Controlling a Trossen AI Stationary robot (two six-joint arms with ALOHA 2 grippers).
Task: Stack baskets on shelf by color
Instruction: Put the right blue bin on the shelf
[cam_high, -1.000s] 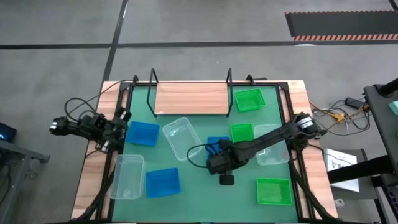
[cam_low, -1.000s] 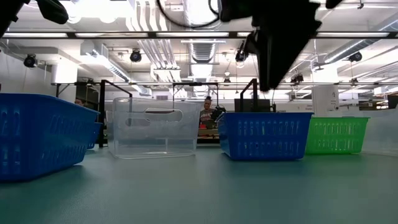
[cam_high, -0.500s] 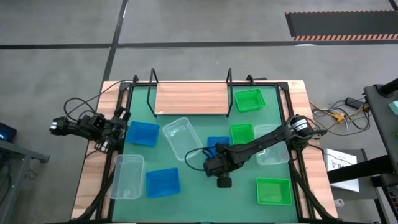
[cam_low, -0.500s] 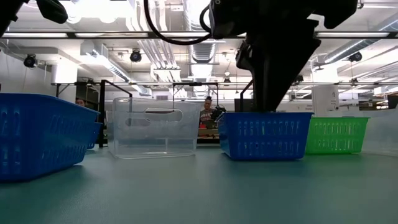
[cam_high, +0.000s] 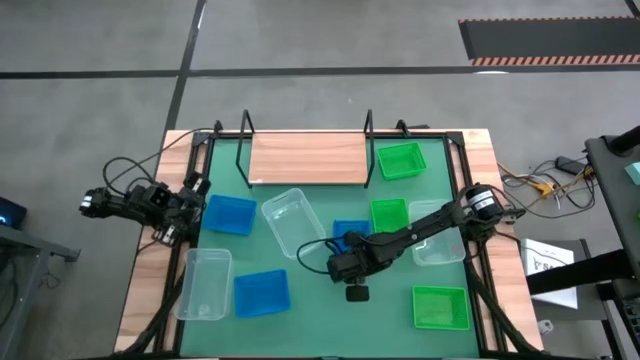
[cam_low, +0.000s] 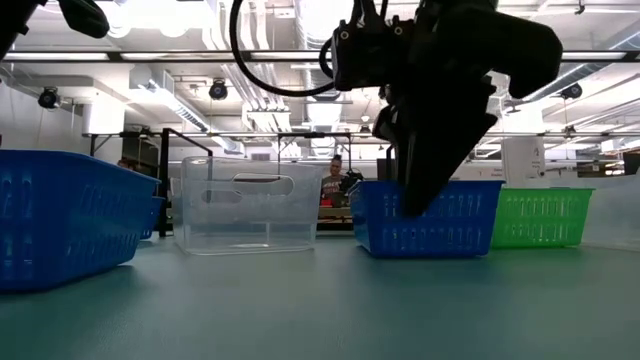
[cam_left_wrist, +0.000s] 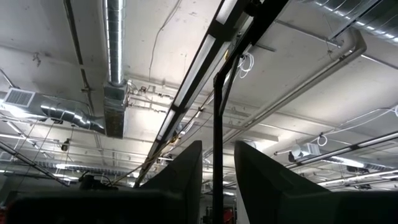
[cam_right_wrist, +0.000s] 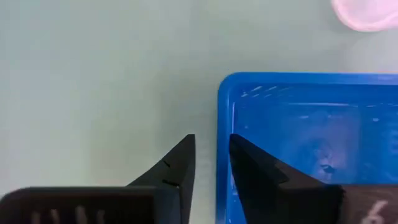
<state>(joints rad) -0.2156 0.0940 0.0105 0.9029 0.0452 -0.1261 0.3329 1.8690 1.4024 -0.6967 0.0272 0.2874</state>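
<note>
high view: the right gripper (cam_high: 346, 262) has dropped onto the central blue basket (cam_high: 351, 233), jaws narrowly apart astride its wall; grasp looks imminent.

Blue basket (cam_right_wrist: 298, 143) between dark fingers (cam_right_wrist: 177, 168), green mat (cam_right_wrist: 93, 74).

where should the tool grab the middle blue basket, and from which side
Grip the blue basket by its thin upright side wall, coming straight down from above. It sits open side up, so the rim is exposed, and the right tool already straddles that wall, one finger outside over the mat and one inside.
</note>
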